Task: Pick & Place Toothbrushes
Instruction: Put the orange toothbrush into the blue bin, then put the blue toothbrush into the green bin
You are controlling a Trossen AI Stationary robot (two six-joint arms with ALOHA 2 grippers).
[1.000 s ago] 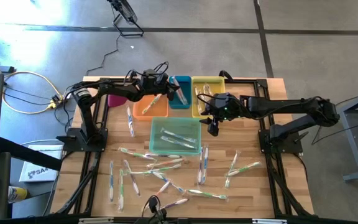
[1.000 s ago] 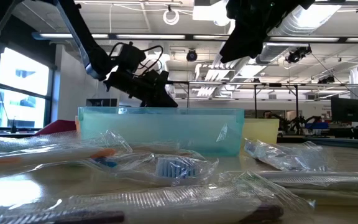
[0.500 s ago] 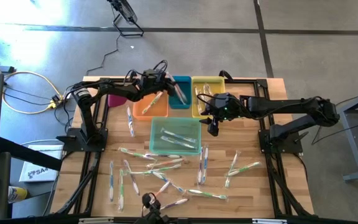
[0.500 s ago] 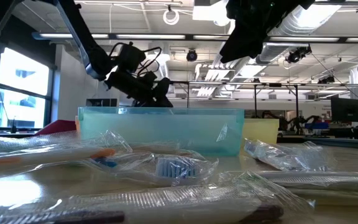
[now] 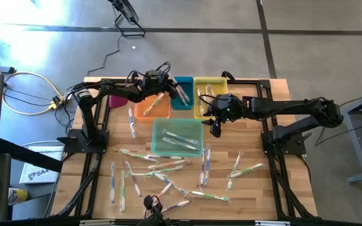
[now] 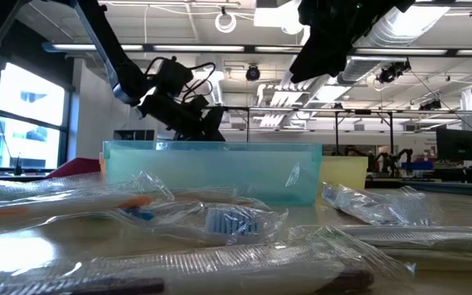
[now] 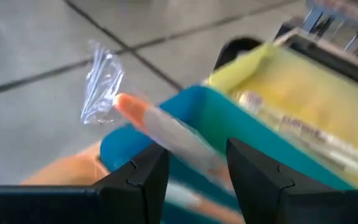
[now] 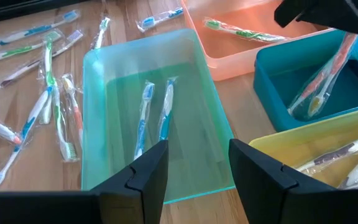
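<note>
Sorting partly done — a few wrapped pale plastic toothbrushes (image 5: 168,164) lying in the coloured bins, most scattered on the near wooden table (image 5: 256,182). Left gripper (image 5: 176,93) released over the blue rectangular plastic bin (image 5: 182,102), orange-accented toothbrush (image 8: 328,71) leaning inside. Right gripper (image 5: 215,129) hanging open, empty, beside the green translucent bin (image 5: 177,137).

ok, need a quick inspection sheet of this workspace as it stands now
Surface: wooden slatted table.
Job's things: wrapped pale plastic toothbrushes scattered on the wood; two in the translucent green bin; one orange-handled toothbrush leaning in the blue bin; more in the orange bin and yellow bin.
Clutter: nothing seen.
Grippers: left gripper open over the blue bin; right gripper open, empty, beside the green bin.
Cables: loose cables on the floor.
Surroundings: concrete floor.
</note>
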